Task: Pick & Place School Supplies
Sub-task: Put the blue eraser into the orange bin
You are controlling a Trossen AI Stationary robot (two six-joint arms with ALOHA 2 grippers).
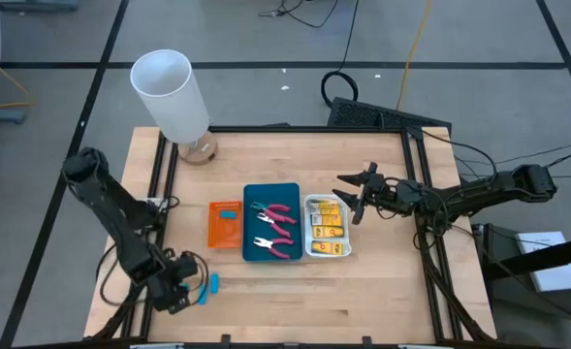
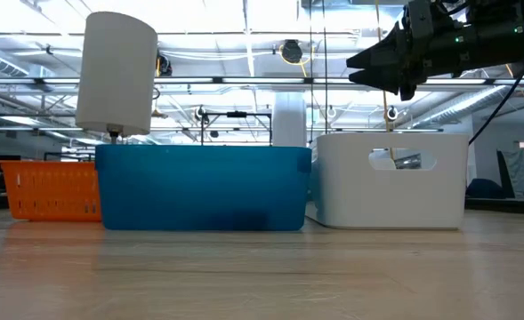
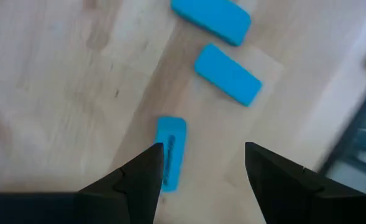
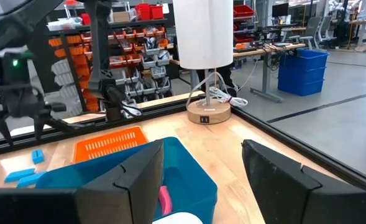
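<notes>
Three light-blue stubby pieces (image 3: 169,151) with rounded ends lie loose on the tabletop (image 1: 295,281). The left gripper (image 1: 181,291) hovers over them, jaws released; the right gripper (image 1: 355,194) hangs above the white tray (image 1: 311,250), jaws spread.

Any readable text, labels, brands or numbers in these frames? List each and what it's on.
Nothing can be read.
Light-blue piece by the open left gripper: dark print along its length, too blurred to read.
Yellow packets in the white tray: dark markings, too small to read.
Lamp base: two small dark marks, no legible text.
Orange tray, blue tray, pliers: no visible lettering.
</notes>
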